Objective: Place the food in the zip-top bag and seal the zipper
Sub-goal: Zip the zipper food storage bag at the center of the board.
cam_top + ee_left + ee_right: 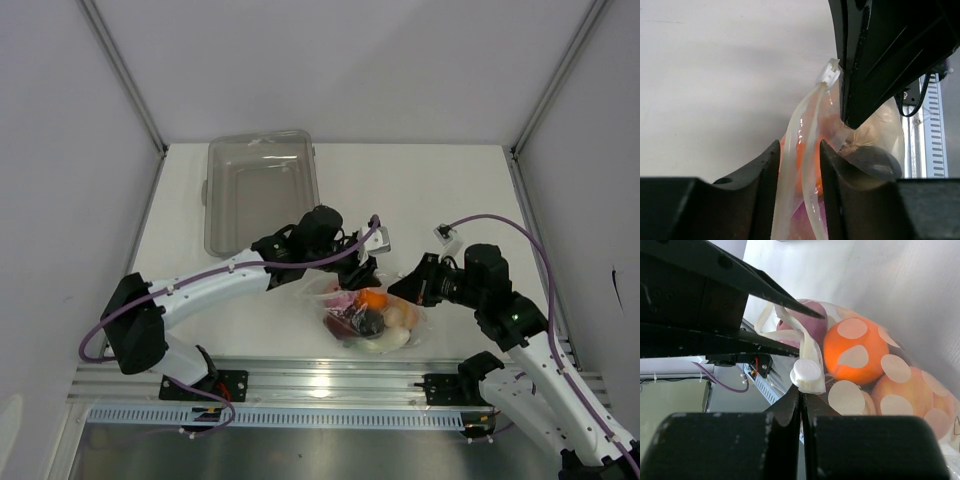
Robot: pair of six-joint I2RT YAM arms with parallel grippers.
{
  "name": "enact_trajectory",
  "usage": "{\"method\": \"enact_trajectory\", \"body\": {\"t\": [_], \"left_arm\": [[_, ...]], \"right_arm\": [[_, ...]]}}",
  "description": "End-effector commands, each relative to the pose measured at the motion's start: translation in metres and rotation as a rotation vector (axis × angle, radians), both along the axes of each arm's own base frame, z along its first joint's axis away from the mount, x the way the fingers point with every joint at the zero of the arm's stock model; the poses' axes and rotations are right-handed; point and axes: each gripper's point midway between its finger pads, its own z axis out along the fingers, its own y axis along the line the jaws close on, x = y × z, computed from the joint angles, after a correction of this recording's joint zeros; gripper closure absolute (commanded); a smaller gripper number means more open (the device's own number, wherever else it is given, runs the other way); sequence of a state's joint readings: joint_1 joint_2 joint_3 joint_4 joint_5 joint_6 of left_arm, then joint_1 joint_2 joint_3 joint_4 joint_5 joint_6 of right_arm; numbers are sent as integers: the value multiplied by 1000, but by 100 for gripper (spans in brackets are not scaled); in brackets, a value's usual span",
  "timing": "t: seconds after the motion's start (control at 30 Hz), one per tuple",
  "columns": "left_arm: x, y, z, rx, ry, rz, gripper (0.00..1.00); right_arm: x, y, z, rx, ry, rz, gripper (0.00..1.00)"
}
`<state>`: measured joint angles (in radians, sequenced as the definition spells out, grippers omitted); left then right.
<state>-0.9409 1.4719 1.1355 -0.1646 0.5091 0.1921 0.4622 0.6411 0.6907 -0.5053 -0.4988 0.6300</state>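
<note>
The zip-top bag [345, 290] lies on the table near the front, with an orange [373, 298], a dark oval piece [365, 322] and a white piece [385, 342] inside. My left gripper [362, 272] straddles the bag's mouth. In the left wrist view the two zipper strips [810, 150] run apart between the spread jaws of the left gripper [797, 147]. My right gripper [398, 288] is shut on the bag's edge just below a white slider tab [806, 376]. The right wrist view of that gripper [801, 392] also shows the orange [855, 350], a peach [905, 395] and a pink bulb [810, 315] in the bag.
A rigid clear plastic bin [262, 190] stands at the back left of the table. The aluminium rail [320, 375] with both arm bases runs along the near edge. White walls close off the sides and back.
</note>
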Motion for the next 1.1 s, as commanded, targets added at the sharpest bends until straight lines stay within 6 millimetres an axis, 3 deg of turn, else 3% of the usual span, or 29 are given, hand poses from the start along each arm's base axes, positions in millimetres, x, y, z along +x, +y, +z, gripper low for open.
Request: {"method": "enact_trajectory", "body": {"t": [0.0,0.13,0.2,0.3,0.47,0.67,0.87,1.07], "left_arm": [[-2,1,13,-36,-27,-21,62],[-6,-1,11,-35,-3,-45,78],[-9,-1,13,-37,3,-59,80],[-19,0,12,-29,52,-96,99],[-27,5,28,-40,205,-148,99],[-35,12,49,-108,380,-241,99],[-45,14,45,-104,493,-322,99],[-48,14,42,-97,526,-346,99]], "right_arm": [[-1,4,28,54,-69,27,100],[0,4,30,61,-70,23,100],[1,3,29,57,-70,17,100],[2,1,24,35,-66,13,100],[9,-13,10,-77,-72,-37,79],[12,-23,8,-114,-113,-73,83],[13,-22,21,-74,-216,-64,89],[10,-10,34,8,-310,4,86]]}}
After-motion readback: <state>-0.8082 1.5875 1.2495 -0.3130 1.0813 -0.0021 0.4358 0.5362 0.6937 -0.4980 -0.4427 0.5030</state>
